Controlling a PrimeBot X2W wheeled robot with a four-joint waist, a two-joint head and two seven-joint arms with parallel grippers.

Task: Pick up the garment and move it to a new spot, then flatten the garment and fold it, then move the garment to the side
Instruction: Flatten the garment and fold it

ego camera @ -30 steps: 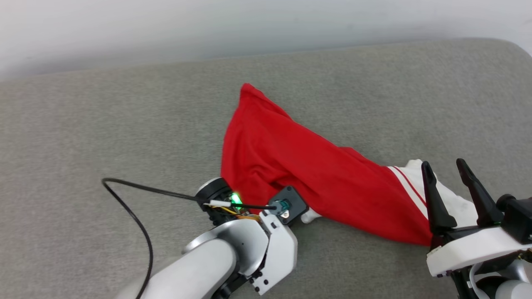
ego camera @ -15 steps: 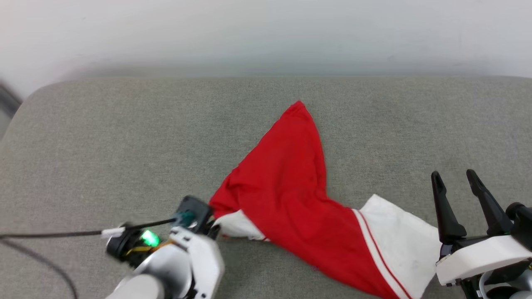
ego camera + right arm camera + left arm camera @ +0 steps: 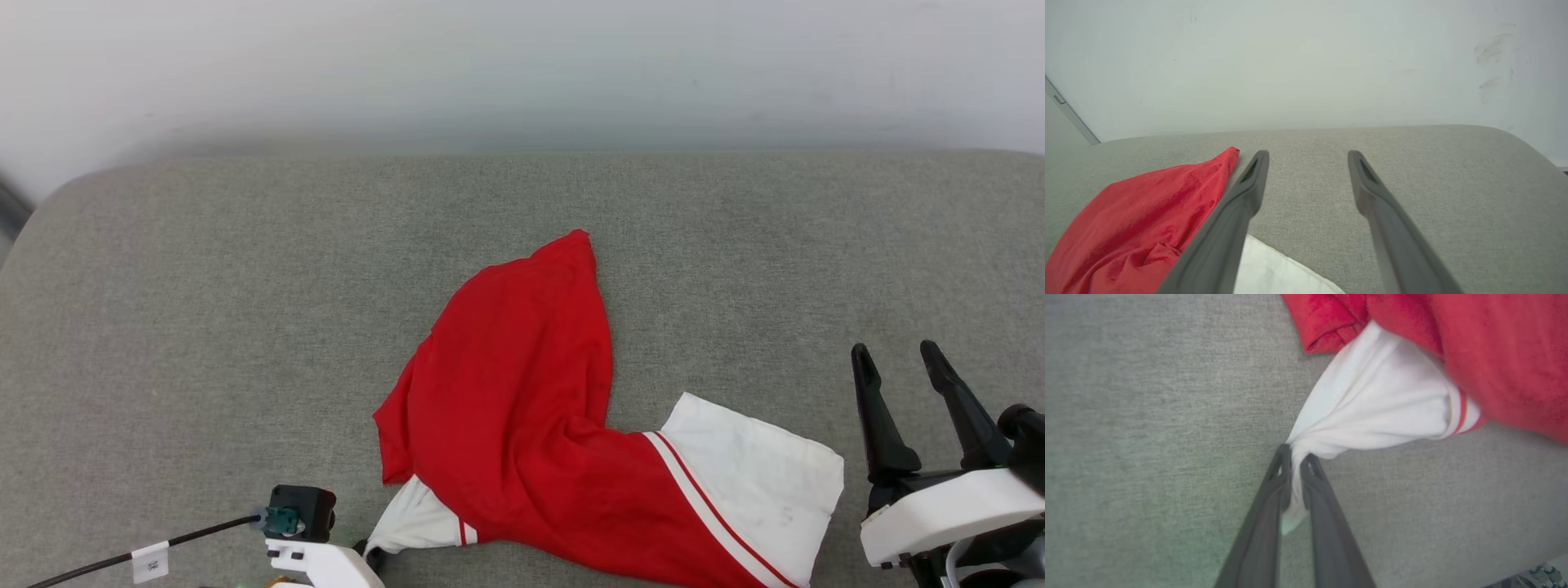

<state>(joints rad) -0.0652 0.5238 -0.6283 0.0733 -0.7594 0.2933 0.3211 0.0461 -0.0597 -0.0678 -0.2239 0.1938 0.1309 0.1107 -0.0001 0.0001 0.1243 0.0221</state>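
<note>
Red garment [image 3: 522, 392] crumpled near-centre on grey cushion [image 3: 163, 286] | left gripper [image 3: 1295, 457]: jaws clamped on white sleeve [image 3: 1372, 404], presumably for dragging | right gripper [image 3: 896, 353]: jaws wide, idle beside right sleeve [image 3: 751, 465]

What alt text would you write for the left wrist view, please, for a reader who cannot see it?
The left gripper pinches the bunched white sleeve of the red garment, which lies toward the upper right on a grey fabric surface.
</note>
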